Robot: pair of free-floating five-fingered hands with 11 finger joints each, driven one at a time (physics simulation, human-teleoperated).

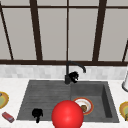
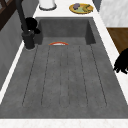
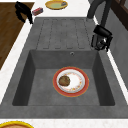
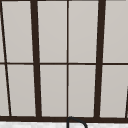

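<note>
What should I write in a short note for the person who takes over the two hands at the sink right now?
Right hand: at the base of the black curved faucet, fingers curled beside it; whether they grip it cannot be told.
Left hand: hangs over the front edge of the dark grey sink, fingers pointing down, holding nothing.
Red-rimmed white plate with a brown food lump lies in the basin.
A red ball shows at the front.
No water runs from the faucet; the plate is untouched.
</note>
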